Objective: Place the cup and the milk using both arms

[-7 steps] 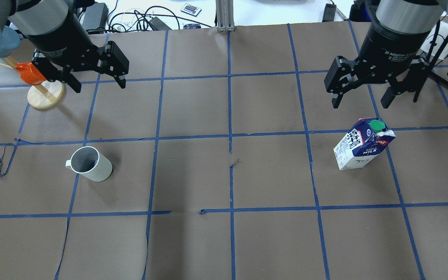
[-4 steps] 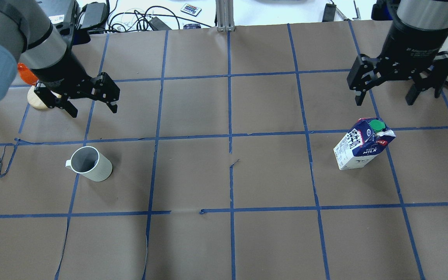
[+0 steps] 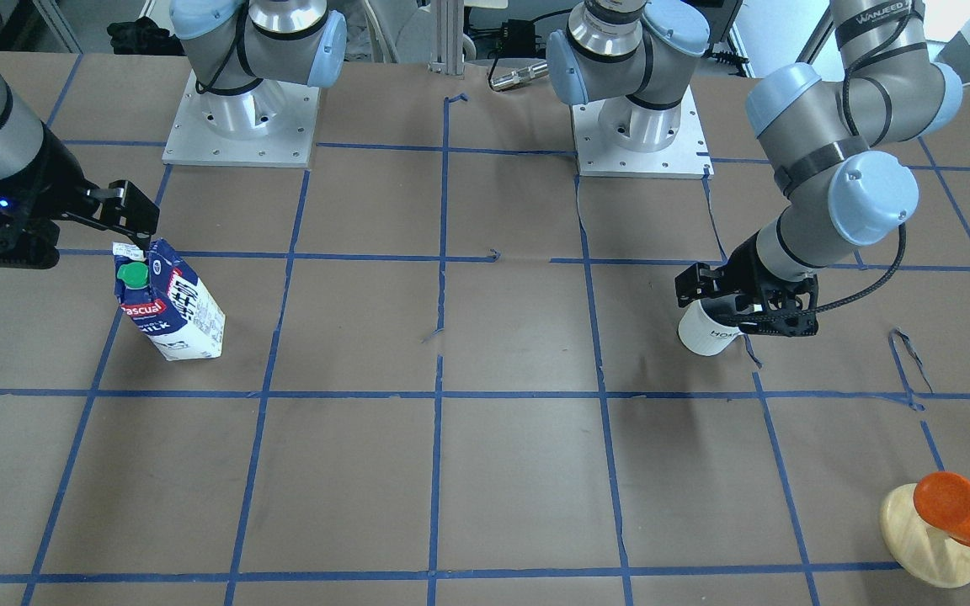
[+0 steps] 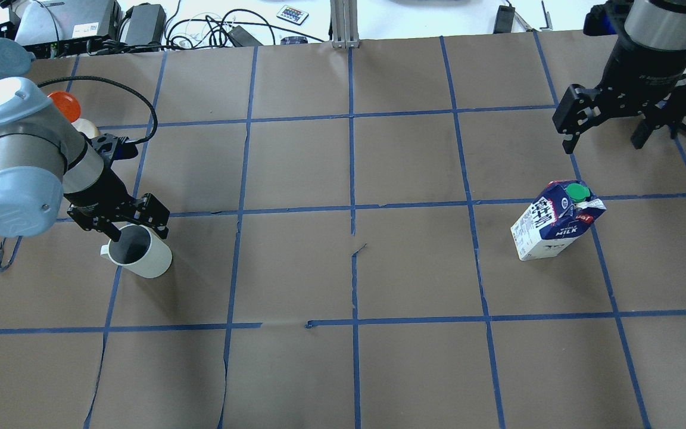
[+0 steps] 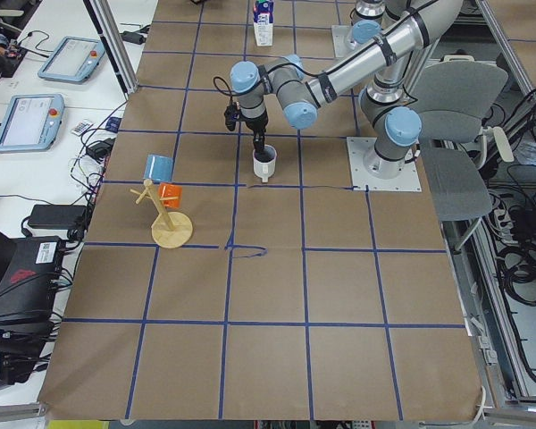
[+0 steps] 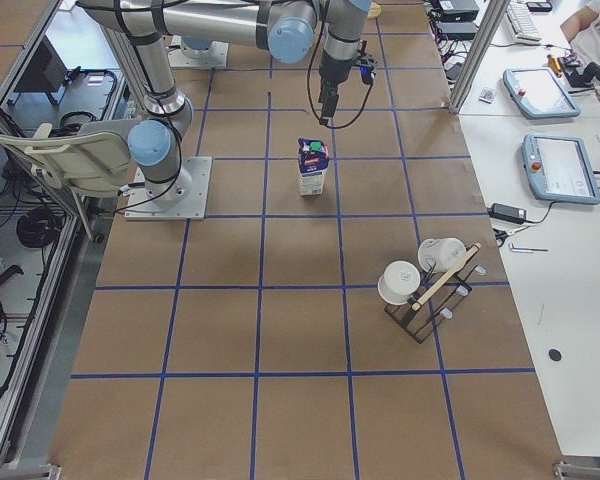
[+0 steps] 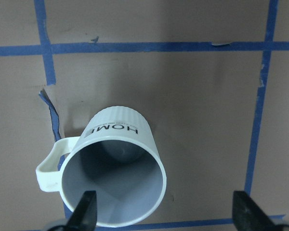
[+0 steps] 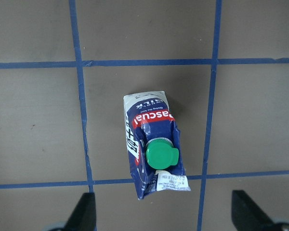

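The white cup (image 4: pixel 140 255) stands upright on the left of the table, handle to the left. My left gripper (image 4: pixel 138 231) is open, low over it. In the left wrist view one fingertip (image 7: pixel 86 211) is over the cup's (image 7: pixel 113 178) dark mouth and the other is outside the wall opposite the handle. The milk (image 4: pixel 557 221) stands upright on the right, green cap up. My right gripper (image 4: pixel 604 142) is open and empty, above and a little beyond it. The right wrist view shows the milk (image 8: pixel 154 149) from above, between the open fingers.
A wooden mug tree (image 3: pixel 931 539) with an orange cup stands beyond my left arm. A black rack with white cups (image 6: pixel 425 285) stands beyond my right arm. Cables and devices (image 4: pixel 200 27) lie past the table's far edge. Blue tape lines grid the brown paper.
My left gripper has come down and towards the cup, from near the mug tree to right over it. My right gripper has moved right and lower. Both stayed open. Cup and milk have not moved.
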### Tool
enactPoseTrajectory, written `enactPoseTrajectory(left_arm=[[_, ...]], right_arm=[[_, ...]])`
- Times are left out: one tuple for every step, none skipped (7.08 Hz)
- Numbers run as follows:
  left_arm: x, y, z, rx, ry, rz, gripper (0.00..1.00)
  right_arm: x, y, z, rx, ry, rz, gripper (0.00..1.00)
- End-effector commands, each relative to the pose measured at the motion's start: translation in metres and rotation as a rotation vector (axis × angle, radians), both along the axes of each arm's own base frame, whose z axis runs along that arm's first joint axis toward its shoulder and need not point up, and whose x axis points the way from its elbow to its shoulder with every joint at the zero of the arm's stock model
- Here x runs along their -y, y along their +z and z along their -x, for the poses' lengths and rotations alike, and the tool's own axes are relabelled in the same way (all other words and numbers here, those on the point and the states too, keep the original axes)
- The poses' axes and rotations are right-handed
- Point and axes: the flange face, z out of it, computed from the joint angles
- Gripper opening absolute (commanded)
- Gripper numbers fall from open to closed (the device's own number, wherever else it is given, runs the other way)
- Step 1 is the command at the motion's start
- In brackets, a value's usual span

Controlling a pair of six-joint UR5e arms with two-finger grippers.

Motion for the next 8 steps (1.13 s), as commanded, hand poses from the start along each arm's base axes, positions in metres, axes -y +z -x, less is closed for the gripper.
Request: enactPoseTrajectory(left_arm=[[0.003, -0.015, 0.0, -0.009, -0.004, -0.024, 0.04], [0.003, -0.013, 0.0, -0.007, -0.001, -0.02, 0.0], [0.004, -0.013, 0.0, -0.006, 0.004, -0.019, 0.0], [0.005, -0.012, 0.0, -0.004, 0.011, -0.014, 0.0], [0.008, -0.009, 0.006, 0.006, 0.048, -0.008, 0.0], [0.02, 0.007, 0.03, 0.03, 0.093, 0.027, 0.0], [0.035, 0.031, 0.071, 0.053, 0.121, 0.061, 0.0], [0.043, 0.038, 0.106, 0.06, 0.167, 0.073, 0.0]], right_arm=[[-0.003, -0.043, 0.001, 0.015, 0.064, -0.005, 1.0], [-0.006, -0.062, 0.002, 0.023, 0.082, -0.028, 1.0], [-0.009, -0.074, 0.002, 0.024, 0.076, -0.022, 1.0], [-0.012, -0.084, 0.002, 0.021, 0.084, -0.018, 1.0], [-0.015, -0.09, 0.005, 0.017, 0.08, -0.032, 1.0], [-0.014, -0.09, 0.01, 0.022, 0.07, -0.031, 1.0], [-0.014, -0.092, 0.011, 0.019, 0.069, -0.036, 1.0], [-0.012, -0.097, 0.013, 0.02, 0.068, -0.047, 1.0]])
